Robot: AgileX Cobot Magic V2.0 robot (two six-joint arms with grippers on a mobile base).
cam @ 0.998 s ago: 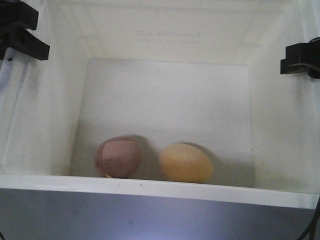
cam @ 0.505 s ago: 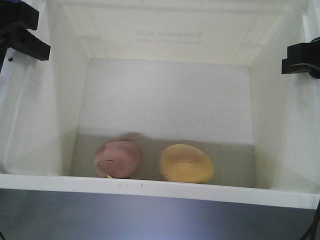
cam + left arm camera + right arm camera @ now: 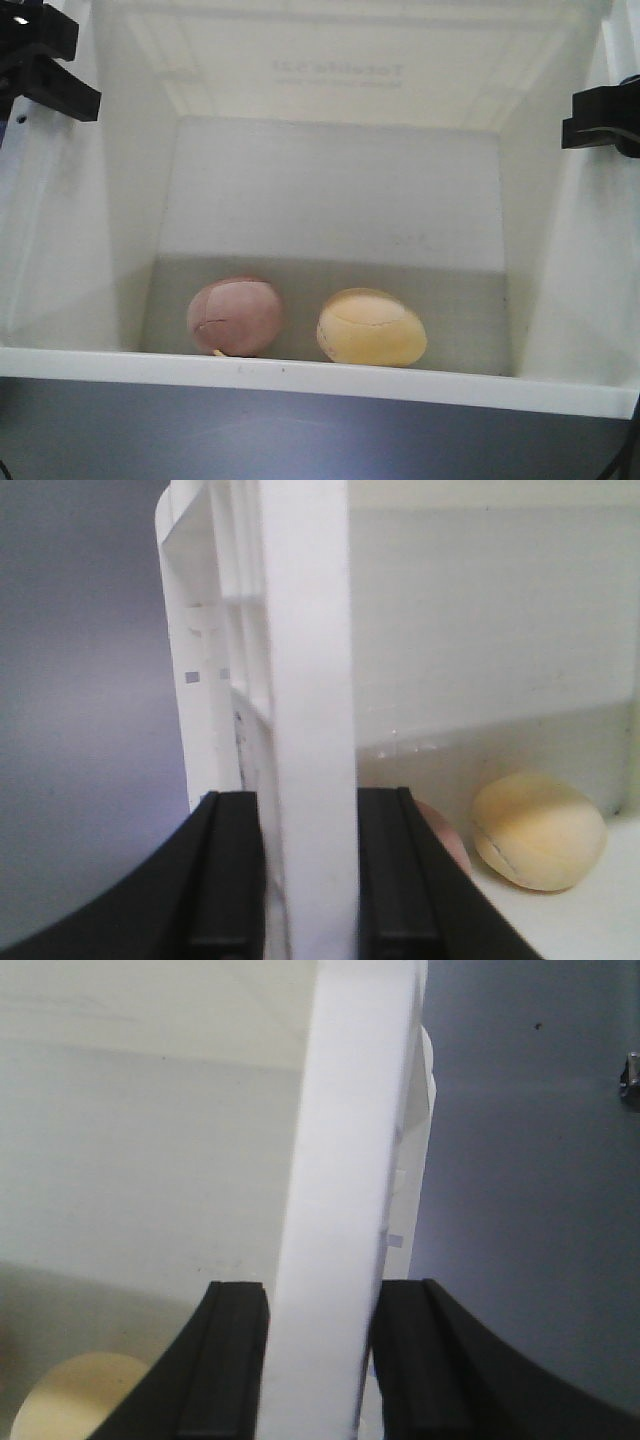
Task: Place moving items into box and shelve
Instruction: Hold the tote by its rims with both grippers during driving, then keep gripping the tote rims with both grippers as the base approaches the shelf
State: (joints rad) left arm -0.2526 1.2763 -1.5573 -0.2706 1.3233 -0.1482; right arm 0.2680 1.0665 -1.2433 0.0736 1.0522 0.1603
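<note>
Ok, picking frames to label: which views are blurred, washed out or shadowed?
Front-facing view: hazy, shadow band over the near floor of the box, but pinkish-brown toy and pale yellow toy readable. Left wrist view: wall clamped in left gripper blown-out white, pale yellow toy fairly sharp. Right wrist view: wall in right gripper washed out, pale yellow toy cropped at the corner.

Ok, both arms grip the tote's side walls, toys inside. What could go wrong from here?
1. The left gripper and right gripper each pinch only a thin, smooth side wall of the large white rectangular plastic tote, so it may slip or twist if the arms move unevenly.
2. The pinkish-brown egg-shaped soft toy and pale yellow egg-shaped soft toy lie loose by the near wall and could roll if it tilts.
</note>
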